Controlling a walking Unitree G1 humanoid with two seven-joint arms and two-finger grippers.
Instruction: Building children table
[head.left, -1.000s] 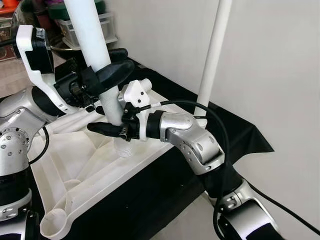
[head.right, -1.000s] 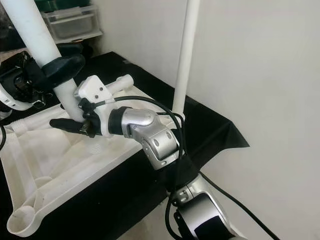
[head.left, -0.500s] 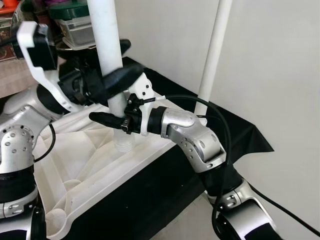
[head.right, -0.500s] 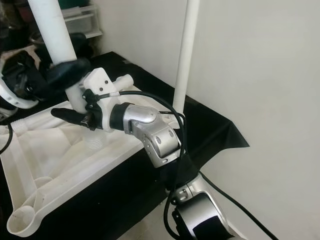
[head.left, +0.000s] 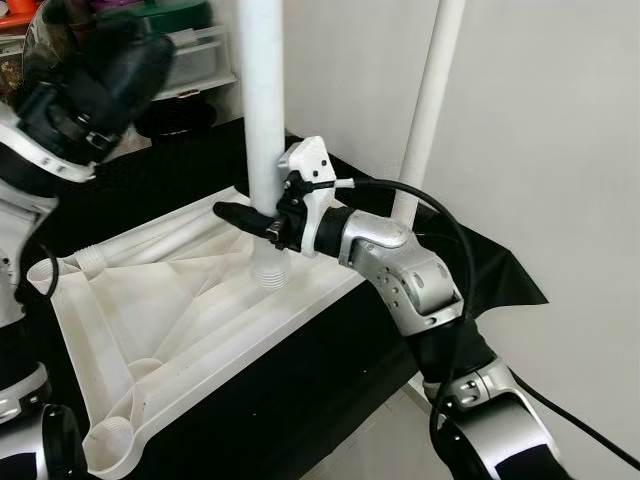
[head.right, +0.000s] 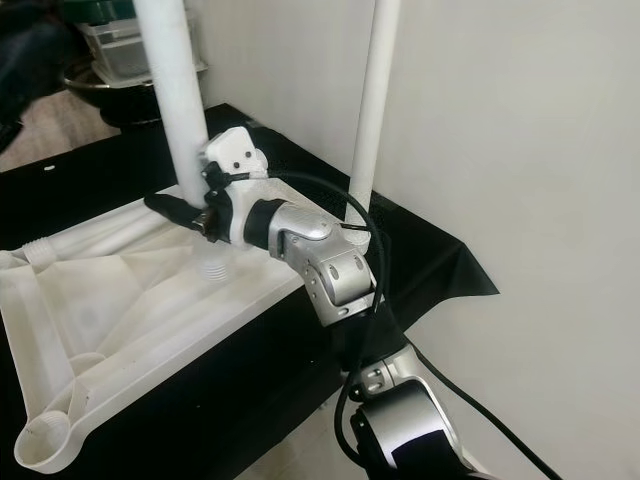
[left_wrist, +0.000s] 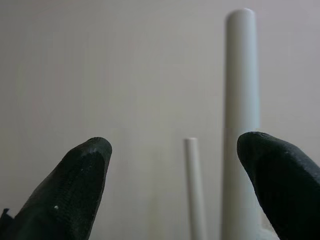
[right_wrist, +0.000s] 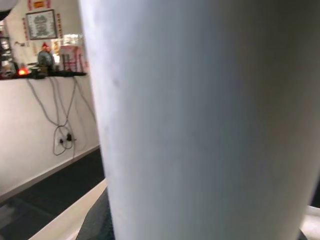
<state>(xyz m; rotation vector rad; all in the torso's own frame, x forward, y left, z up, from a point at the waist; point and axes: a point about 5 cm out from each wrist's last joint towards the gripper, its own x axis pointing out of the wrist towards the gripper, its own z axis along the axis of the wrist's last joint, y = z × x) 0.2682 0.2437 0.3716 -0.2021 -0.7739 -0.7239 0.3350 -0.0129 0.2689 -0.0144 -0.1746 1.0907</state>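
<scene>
Two claws: right claw (head.left: 262, 222) clamped on thick white leg (head.left: 262, 110), low down, just above its threaded end, held in the air over the upturned white tabletop (head.left: 150, 300). Left claw (left_wrist: 175, 190) raised off to the left, fingers apart, empty. Tabletop lies on black cloth (head.left: 330, 350); thin 2nd leg (head.left: 428, 100) upright by white wall (head.left: 560, 150). Storage bins (head.left: 195, 55) behind.

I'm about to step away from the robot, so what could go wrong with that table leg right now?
Only the right gripper holds the leg; the left gripper is open and off it, so the tall leg may lean. Its threaded end shows above the tabletop, so it is not seated at all. A tipping leg could strike the other leg.
</scene>
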